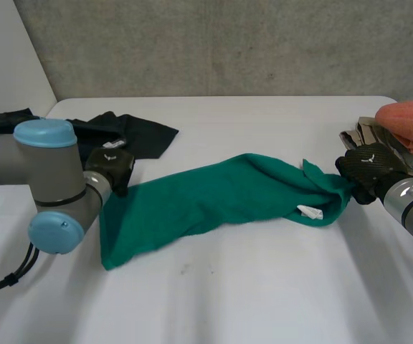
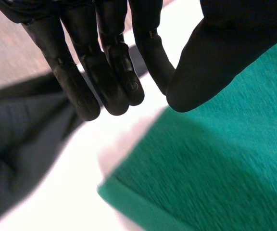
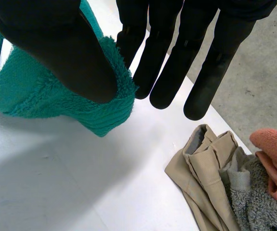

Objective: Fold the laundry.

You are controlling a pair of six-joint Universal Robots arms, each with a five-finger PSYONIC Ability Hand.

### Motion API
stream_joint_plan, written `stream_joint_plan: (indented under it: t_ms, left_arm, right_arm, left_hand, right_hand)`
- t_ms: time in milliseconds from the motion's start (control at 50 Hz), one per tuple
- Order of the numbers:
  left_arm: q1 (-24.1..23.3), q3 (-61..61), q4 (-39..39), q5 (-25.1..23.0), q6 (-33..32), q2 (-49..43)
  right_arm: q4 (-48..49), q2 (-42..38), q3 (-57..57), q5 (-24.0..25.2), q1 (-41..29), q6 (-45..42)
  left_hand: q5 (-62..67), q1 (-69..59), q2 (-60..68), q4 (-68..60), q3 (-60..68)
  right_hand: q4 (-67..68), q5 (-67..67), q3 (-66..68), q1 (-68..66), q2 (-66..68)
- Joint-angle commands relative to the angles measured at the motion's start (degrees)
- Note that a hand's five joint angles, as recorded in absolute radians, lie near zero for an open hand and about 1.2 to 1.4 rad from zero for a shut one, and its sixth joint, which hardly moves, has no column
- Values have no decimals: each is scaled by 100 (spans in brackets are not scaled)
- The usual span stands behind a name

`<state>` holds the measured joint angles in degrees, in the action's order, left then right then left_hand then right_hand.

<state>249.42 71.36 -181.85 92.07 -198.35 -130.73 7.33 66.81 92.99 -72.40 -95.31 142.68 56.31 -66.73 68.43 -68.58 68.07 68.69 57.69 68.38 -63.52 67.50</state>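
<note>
Flattening stage: right hand (image 3: 56, 53) pinches green towel (image 1: 214, 197) corner under its thumb; left hand (image 2: 105, 62) hovers straight-fingered, empty, over the opposite edge, which it likely must grip next.

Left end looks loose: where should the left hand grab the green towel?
Likely the green towel by its hemmed corner beside the left hand, coming from the dark garment side: edges lie free there; the right hand pinches the opposite end.

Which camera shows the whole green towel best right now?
Head view: the green towel lies stretched across the table, end to end. Left wrist view shows a corner by the left hand; right wrist view shows the end pinched by the right hand.
</note>
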Motion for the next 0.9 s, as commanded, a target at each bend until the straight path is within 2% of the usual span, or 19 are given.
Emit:
stream_joint_plan:
  t_ms: [20, 40, 60, 80, 460, 560, 600, 620, 640, 900]
  left_arm:
    - [-51, 273, -553, -5, -19, 355]
    - [-51, 282, -554, -14, -28, 321]
    - [-42, 282, -545, -14, -37, 294]
    - [-34, 282, -527, -14, -37, 259]
    - [186, 62, -352, -32, -37, -453]
    - [177, 36, -334, -32, -28, -497]
    - [186, 27, -343, -32, -28, -489]
    - [177, 27, -334, -23, -28, -488]
    - [177, 27, -334, -14, -28, -480]
    - [107, 115, -387, 126, 68, 276]
  right_arm:
    - [-21, 8, 0, 15, 4, 31]
    - [-21, 8, 9, 15, 4, 31]
    - [-21, 8, 9, 15, 4, 31]
    - [-21, 8, 9, 15, 4, 31]
    - [-3, -1, 35, 15, -5, -12]
    - [-3, -1, 35, 7, -5, -12]
    - [-3, -1, 35, 7, -5, -12]
    - [-3, -1, 35, 7, -5, -12]
    - [-3, -1, 35, 7, -5, -12]
    - [-21, 69, -44, 15, 21, 5]
  left_hand:
    - [1369, -1327, 1157, -1142, 1193]
    - [-1443, 1485, -1655, 1670, -1619]
    - [-2620, 2662, -2832, 2847, -2796]
    - [-2931, 2974, -3144, 3159, -3108]
    - [-2985, 3027, -3197, 3212, -3161]
    - [-2399, 2442, -2611, 2627, -2575]
    - [-522, 564, -734, 749, -698]
    - [886, -844, 674, -659, 710]
    - [1365, -1322, 1152, -1137, 1188]
    - [1369, -1327, 1157, -1142, 1193]
  right_hand:
    - [1131, 1231, 1162, -1648, 1250]
    - [1131, 1231, 1162, -1648, 1250]
    - [1131, 1231, 1162, -1648, 1250]
    - [1131, 1231, 1162, -1648, 1250]
    - [1131, 1231, 1162, -1648, 1250]
    - [1131, 1231, 1162, -1648, 1250]
    - [1131, 1231, 1162, -1648, 1250]
    - [1131, 1231, 1162, -1648, 1250]
    - [1131, 1231, 1162, -1648, 1250]
    - [1131, 1231, 1162, -1648, 1250]
